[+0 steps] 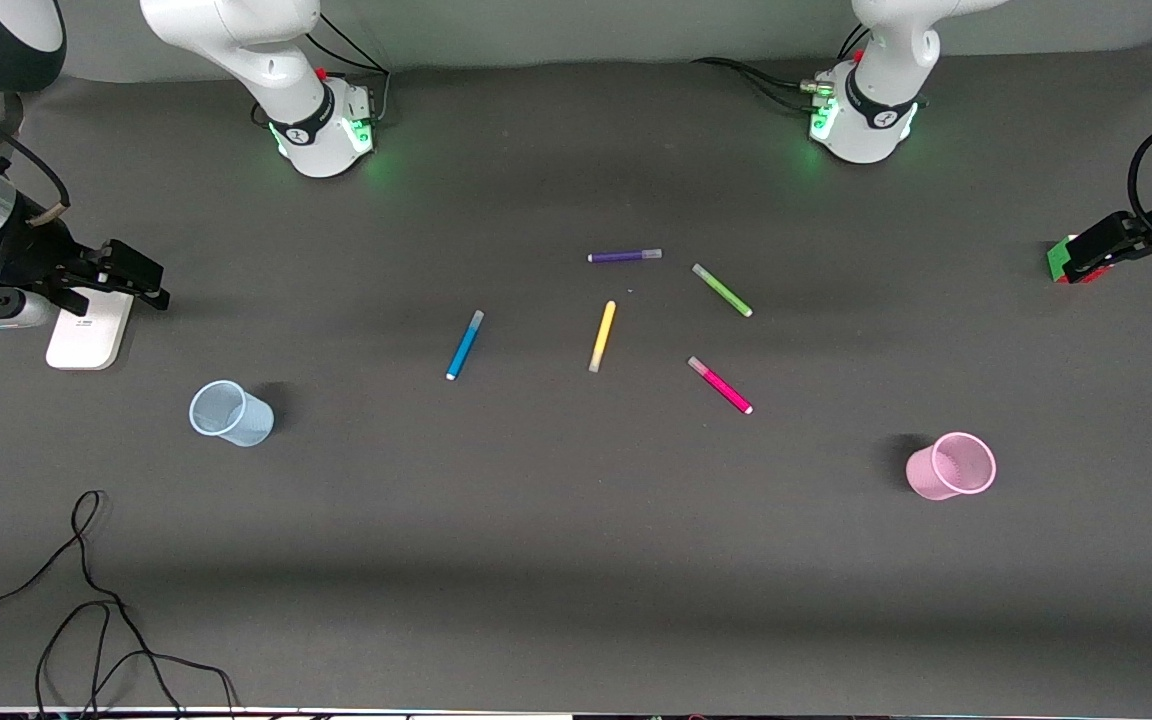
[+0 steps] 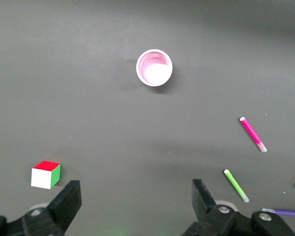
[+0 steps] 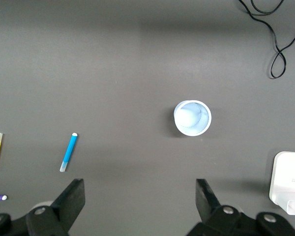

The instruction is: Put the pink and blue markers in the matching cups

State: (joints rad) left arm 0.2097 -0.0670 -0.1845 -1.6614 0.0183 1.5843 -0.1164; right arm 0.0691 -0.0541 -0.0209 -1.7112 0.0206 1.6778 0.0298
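Note:
The blue marker [image 1: 464,345] lies flat on the dark table, toward the right arm's end. The pink marker [image 1: 721,385] lies flat toward the left arm's end. The pale blue cup [image 1: 230,413] and the pale pink cup [image 1: 951,466] stand upright and empty, both nearer the front camera than the markers. My right gripper [image 1: 141,280] is open and empty, raised at the right arm's end; its wrist view shows the blue cup [image 3: 192,117] and blue marker [image 3: 69,152]. My left gripper [image 1: 1086,255] is open and empty, raised at the left arm's end; its wrist view shows the pink cup [image 2: 154,68] and pink marker [image 2: 253,133].
A purple marker [image 1: 624,256], a green marker [image 1: 722,290] and a yellow marker [image 1: 602,336] lie among the task markers. A white box [image 1: 88,330] lies under the right gripper. A colored cube [image 1: 1064,262] sits under the left gripper. A black cable [image 1: 86,600] trails by the front edge.

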